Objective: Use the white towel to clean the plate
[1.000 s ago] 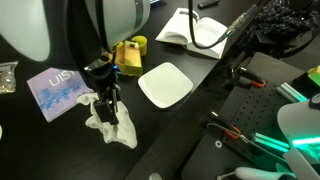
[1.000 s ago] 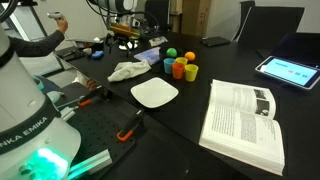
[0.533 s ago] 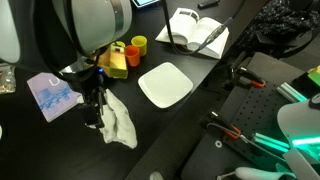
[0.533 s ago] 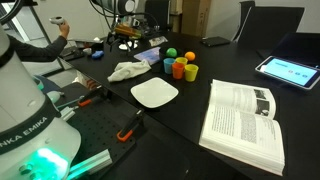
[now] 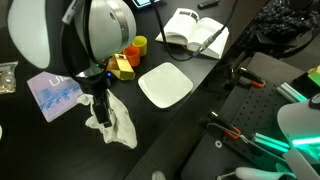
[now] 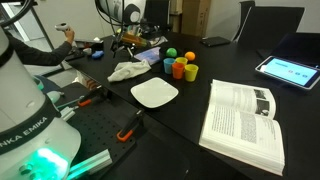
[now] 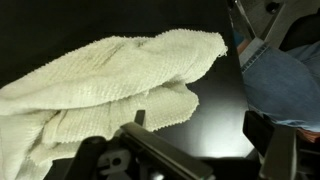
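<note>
The white towel [image 5: 117, 127] lies crumpled on the dark table, left of the plate; it also shows in an exterior view [image 6: 127, 70] and fills the upper left of the wrist view [image 7: 95, 85]. The square white plate [image 5: 165, 84] lies flat and bare at the table's middle, also seen in an exterior view [image 6: 154, 94]. My gripper [image 5: 98, 110] hangs over the towel's near-left edge, well above the table. In the wrist view the gripper [image 7: 200, 128] is open, with bare table between its fingers and the towel's edge by one finger.
A blue booklet [image 5: 54, 92] lies left of the towel. A yellow block and an orange and a yellow cup stand behind the towel. An open book [image 6: 245, 125] and a tablet [image 6: 287, 68] lie further off. Tools and cables [image 5: 235, 135] sit right of the plate.
My arm has swung and the gripper has shifted slightly left over the towel's edge. The towel and plate have not moved.
</note>
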### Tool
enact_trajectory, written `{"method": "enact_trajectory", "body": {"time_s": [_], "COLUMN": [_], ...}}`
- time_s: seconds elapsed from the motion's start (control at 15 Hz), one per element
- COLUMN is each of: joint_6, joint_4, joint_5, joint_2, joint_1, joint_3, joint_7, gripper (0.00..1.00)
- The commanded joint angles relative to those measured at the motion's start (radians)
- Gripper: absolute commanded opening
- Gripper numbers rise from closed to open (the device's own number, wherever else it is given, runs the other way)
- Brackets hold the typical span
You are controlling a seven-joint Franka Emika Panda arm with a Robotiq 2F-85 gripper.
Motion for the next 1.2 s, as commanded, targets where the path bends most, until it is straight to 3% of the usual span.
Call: {"method": "enact_trajectory", "body": {"time_s": [0.0, 0.4, 0.8, 0.93, 1.13], "joint_6": [-0.003, 0.015, 0.091, 0.136, 0.295], "joint_4": [0.065, 0.120, 0.087, 0.070, 0.027], "joint_5": [-0.006, -0.020, -0.019, -0.014, 0.003], "joint_2": [0.067, 0.126, 0.126, 0.128, 0.141], "joint_1": [-0.027, -0.034, -0.071, -0.093, -0.152], "joint_3": [0.013, 0.010, 0.036, 0.051, 0.099], "joint_7": [-0.073, -0.142, -0.254, -0.306, -0.383], "gripper": [1.00, 1.00, 1.00, 1.00, 1.00]}}
